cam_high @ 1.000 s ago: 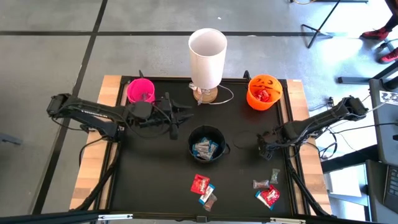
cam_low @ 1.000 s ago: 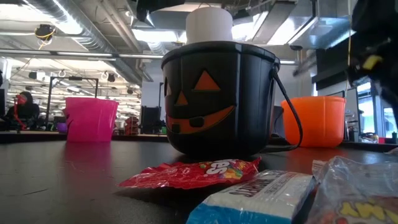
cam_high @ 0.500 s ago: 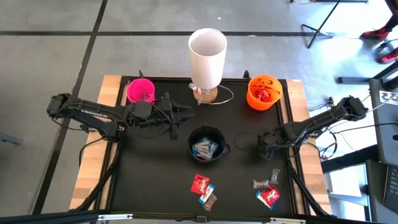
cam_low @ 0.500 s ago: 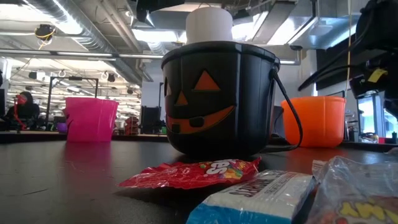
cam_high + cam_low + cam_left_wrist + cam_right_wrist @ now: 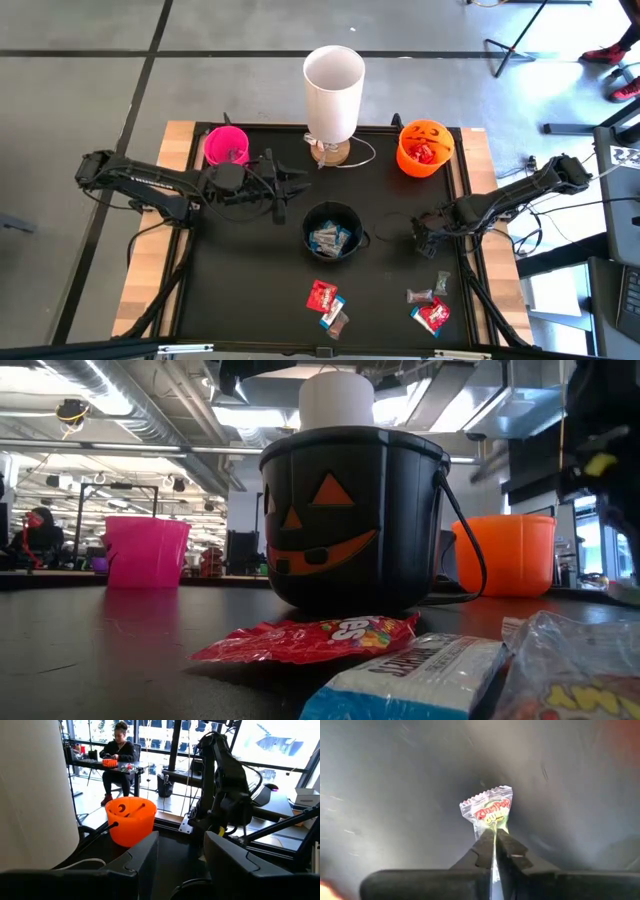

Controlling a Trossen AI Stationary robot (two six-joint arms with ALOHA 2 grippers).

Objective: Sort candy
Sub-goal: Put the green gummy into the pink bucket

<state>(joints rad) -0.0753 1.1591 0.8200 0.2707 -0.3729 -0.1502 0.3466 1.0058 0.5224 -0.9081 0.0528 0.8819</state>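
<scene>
Candy lies in two loose groups near the table's front edge, one [image 5: 326, 302] in the middle and one [image 5: 430, 306] at the right. More of it fills the black pumpkin bucket [image 5: 332, 232], and red packets sit in the orange bucket [image 5: 424, 148]. My right gripper [image 5: 428, 244] points down, right of the black bucket, shut on a small clear-wrapped candy [image 5: 488, 811] with a red and green label. My left gripper [image 5: 181, 851] hangs level and open, left of the black bucket, holding nothing. The pink cup [image 5: 226, 146] stands at the far left. My right gripper pinches the small candy's wrapper by its crimped end [image 5: 494, 834] between its two fingertips [image 5: 506, 845]. The fingers come from above, pointing steeply down. The rest of the wrapper sticks out past the tips toward the dark tabletop. Whether it is clear of the table I cannot tell.
A tall white cylinder [image 5: 333, 78] on a wooden base stands at the far middle, with a cable trailing from it. The dark mat [image 5: 250, 290] has bare room at the front left. People sit in the room beyond the table.
In the low view my right arm's dark shape at the right edge has shifted slightly while staying over the same spot. The buckets, the cup and the loose candy have not moved.
</scene>
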